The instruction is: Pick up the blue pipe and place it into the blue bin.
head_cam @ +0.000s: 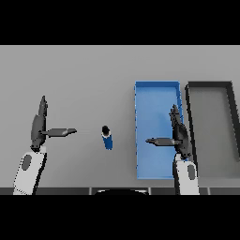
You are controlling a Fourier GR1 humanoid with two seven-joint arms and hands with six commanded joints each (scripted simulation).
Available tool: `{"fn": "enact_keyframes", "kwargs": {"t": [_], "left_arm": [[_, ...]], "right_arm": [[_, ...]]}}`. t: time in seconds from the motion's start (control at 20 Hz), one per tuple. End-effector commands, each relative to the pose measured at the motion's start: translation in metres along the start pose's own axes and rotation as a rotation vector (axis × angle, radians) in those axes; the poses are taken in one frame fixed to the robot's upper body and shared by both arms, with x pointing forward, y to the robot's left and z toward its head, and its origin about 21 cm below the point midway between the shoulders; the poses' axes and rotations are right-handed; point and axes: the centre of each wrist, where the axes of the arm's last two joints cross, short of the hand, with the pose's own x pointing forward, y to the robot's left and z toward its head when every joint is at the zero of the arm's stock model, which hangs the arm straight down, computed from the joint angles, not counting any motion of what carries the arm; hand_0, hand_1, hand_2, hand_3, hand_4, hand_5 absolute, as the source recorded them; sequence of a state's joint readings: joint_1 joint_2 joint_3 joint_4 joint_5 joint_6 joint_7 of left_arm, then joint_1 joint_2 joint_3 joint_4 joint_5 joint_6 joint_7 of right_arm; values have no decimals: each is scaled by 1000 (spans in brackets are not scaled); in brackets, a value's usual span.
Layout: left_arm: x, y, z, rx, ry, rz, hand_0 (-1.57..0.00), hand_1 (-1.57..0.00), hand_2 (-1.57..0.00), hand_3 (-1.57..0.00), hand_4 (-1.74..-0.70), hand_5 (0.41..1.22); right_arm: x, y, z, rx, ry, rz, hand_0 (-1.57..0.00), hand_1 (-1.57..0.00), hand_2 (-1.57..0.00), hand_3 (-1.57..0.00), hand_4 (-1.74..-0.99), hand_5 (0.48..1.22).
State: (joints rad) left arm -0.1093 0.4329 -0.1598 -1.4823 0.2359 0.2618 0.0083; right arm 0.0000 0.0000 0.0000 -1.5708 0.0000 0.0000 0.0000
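Blue pipe standing on the grey worktop, roughly midway between the two hands, dark opening at the top end, blue body below. Untouched, clear of both hands. No label, brand or writing legible on it.

Blue bin just to the right of the pipe, a long rectangular tray running away from the near edge, raised rim all round, pale blue floor. No markings readable on its walls.

Right hand held above the bin's right side, fingers straight and pointing away, thumb stuck out to the left over the bin floor. Open, holding nothing. White and grey forearm rising from the lower edge.

Dark bin beside the blue one on the far right, the two rims near or touching, grey floor inside, black rim. No text to be read.

Left hand well apart from the pipe on the left, fingers straight and pointing away, thumb pointing right toward the pipe. Open, gripping nothing.
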Motion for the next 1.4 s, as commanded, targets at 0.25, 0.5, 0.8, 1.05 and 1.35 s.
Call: {"fn": "enact_keyframes", "kwargs": {"t": [0.25,0.5,0.8,1.05,1.35], "left_arm": [[-1,1,7,-1,-17,3,1,1,1,1,-1074,591],[10,39,7,-377,-68,-150,1,1,1,1,-1077,588],[14,38,15,-506,-88,-139,1,1,1,1,-1090,596],[15,9,35,-708,-78,-124,1,1,1,1,-1124,514],[10,-38,51,-804,-103,-144,1,1,1,1,-1181,469]], "right_arm": [[-1,1,5,-2,0,0,1,1,1,1,-1225,617],[11,-4,29,140,-100,225,1,1,1,1,-1223,620],[13,-2,31,125,-66,274,1,1,1,1,-1186,598],[12,-6,31,147,-89,278,1,1,1,1,-1205,611],[15,-2,33,148,-92,274,1,1,1,1,-1221,618]]}}
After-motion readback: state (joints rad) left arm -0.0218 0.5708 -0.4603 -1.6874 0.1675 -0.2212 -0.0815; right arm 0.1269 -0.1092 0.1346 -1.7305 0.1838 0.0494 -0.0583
